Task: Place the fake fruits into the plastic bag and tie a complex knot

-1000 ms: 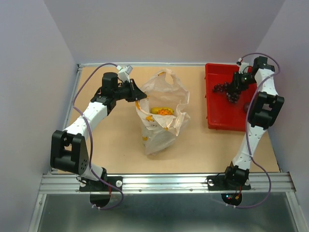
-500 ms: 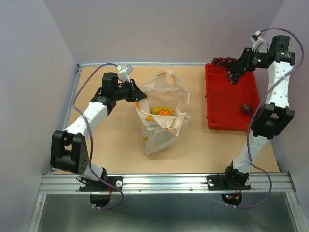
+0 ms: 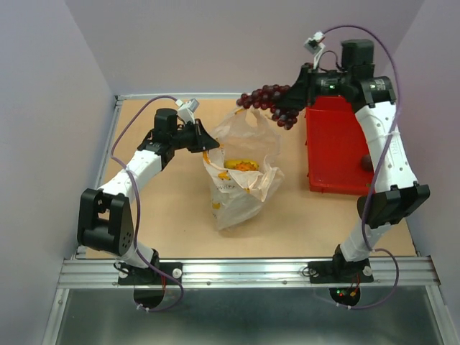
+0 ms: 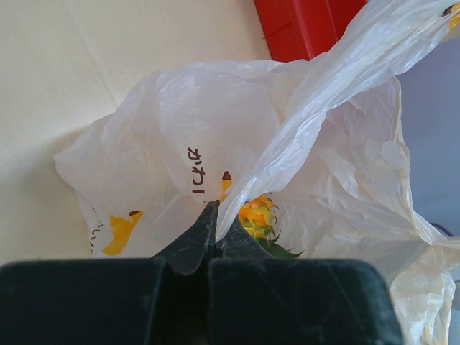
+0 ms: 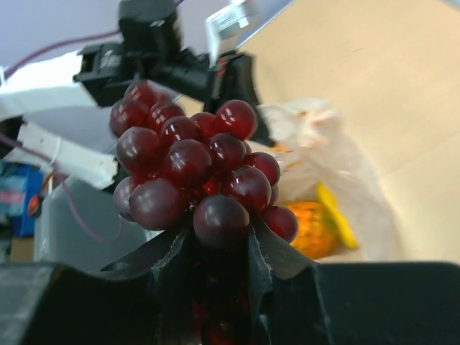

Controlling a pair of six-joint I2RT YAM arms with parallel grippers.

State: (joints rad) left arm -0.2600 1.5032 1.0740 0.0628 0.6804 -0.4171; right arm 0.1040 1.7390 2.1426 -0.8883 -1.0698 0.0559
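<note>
Your left hand has its fingers together, clamped on a fold of the plastic bag at the rim. The film is pinched right at the tips and pulled taut up and away from that hand. The bag sits on the table directly ahead of the left hand, mouth gaping.

The pineapple is inside the bag, just past the left fingertips, with green leaves showing under it. A yellow oblong piece lies beside it in the bag.

Your right hand is clamped on the base of the grape cluster, with the fingers partly apart around it. The grapes stick out beyond the fingertips and are raised off the table.

From above, the cluster hangs at the bag's far edge, next to the upright handle loop. I can't tell whether it touches the film. The bag opening is ahead of and below the right hand.

The red tray is on the table behind and below the right hand. A dark round piece is in the tray, half hidden by your right arm.
</note>
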